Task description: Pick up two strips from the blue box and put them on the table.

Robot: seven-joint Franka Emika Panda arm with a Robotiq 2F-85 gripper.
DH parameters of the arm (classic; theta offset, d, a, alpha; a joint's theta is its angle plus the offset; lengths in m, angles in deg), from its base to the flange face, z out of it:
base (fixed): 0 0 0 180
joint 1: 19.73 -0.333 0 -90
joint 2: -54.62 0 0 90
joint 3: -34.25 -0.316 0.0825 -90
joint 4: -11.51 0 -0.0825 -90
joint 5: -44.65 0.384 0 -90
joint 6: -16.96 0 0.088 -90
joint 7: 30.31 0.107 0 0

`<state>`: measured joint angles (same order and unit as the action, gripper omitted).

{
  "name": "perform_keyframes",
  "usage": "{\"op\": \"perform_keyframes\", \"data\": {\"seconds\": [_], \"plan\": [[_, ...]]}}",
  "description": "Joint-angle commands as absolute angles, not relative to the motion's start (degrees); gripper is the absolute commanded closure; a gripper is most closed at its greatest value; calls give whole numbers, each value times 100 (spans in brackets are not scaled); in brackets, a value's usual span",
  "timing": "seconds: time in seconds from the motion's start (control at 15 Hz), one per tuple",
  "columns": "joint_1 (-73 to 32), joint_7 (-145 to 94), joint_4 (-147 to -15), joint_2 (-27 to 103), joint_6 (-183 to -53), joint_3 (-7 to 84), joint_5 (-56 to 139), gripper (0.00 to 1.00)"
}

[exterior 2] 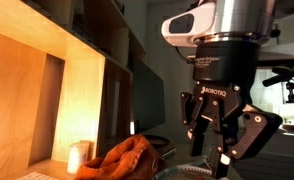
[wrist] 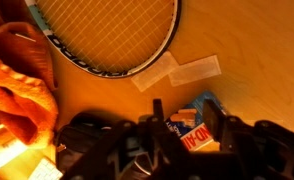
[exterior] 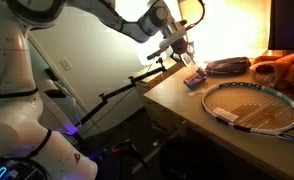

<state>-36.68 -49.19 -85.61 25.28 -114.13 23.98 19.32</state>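
The small blue box (wrist: 194,128) lies on the tan table (wrist: 247,40), with a tan strip end showing at its open top. It also shows in an exterior view (exterior: 194,80). My gripper (wrist: 187,118) is open, with one finger on each side of the box and nothing held. In an exterior view it hangs just above the box (exterior: 179,50). It fills much of the right half of the frame in an exterior view (exterior 2: 222,128). Two pale strips (wrist: 153,72) (wrist: 195,70) lie flat on the table between the box and the racket.
A tennis racket (wrist: 107,35) (exterior: 252,105) lies on the table beside the box. An orange cloth (wrist: 17,85) (exterior: 283,70) (exterior 2: 127,160) is bunched at one side. A dark flat oval pouch (exterior: 227,66) lies behind the box. The table's front edge (exterior: 172,105) is close.
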Motion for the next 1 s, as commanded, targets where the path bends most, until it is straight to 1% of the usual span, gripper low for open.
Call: {"op": "perform_keyframes", "data": {"seconds": [0.0,0.07,0.2,0.27,0.33,0.4,0.47,0.93], "plan": [[-3603,-4902,-8751,2659,-11661,2374,2045,22],[-3597,-4913,-8752,2661,-11665,2372,2059,13],[-3591,-4927,-8760,2663,-11700,2370,2066,0],[-3559,-4966,-8783,2675,-11757,2340,2122,0],[-3671,-4927,-8548,2519,-11513,2411,2002,8],[-3665,-4928,-8550,2519,-11532,2408,2030,1],[-3662,-4928,-8551,2519,-11543,2406,2041,0],[-3650,-4930,-8558,2520,-11557,2398,2048,0]]}}
